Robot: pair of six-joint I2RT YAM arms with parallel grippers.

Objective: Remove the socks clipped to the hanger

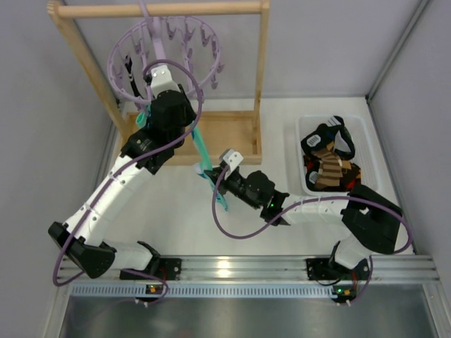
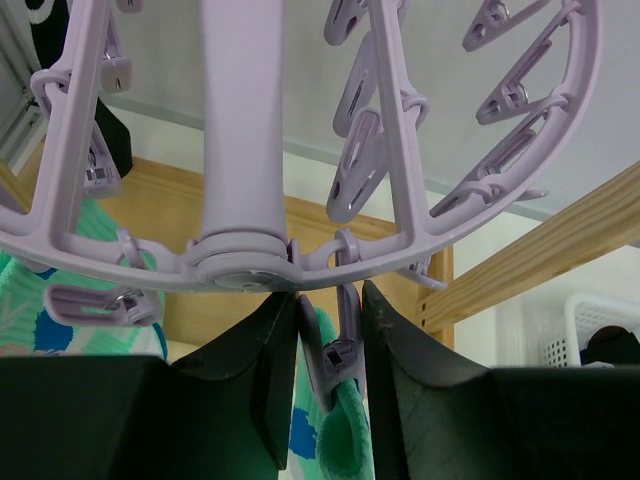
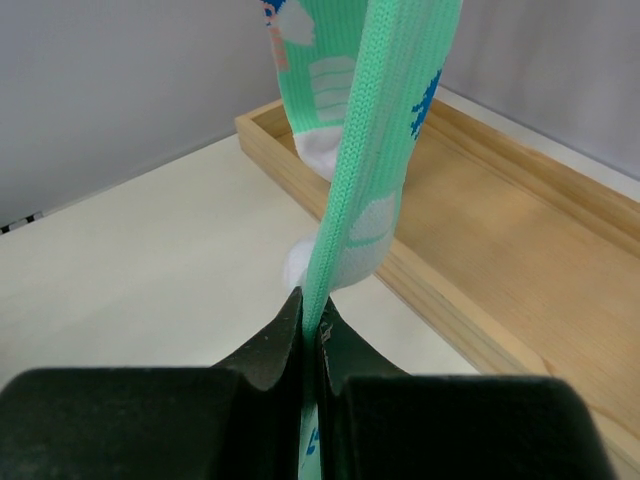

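The right pincer is clamped on a limp mint-green sock with white and blue marks that stretches up above it, while the left pincer sits pinched narrowly on a small lilac plastic clip gripping that sock, beneath the round lilac plastic hanger.

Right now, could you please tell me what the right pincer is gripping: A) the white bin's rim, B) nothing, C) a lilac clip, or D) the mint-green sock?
D: the right wrist view shows the right pincer closed on the mint-green sock running up from it.
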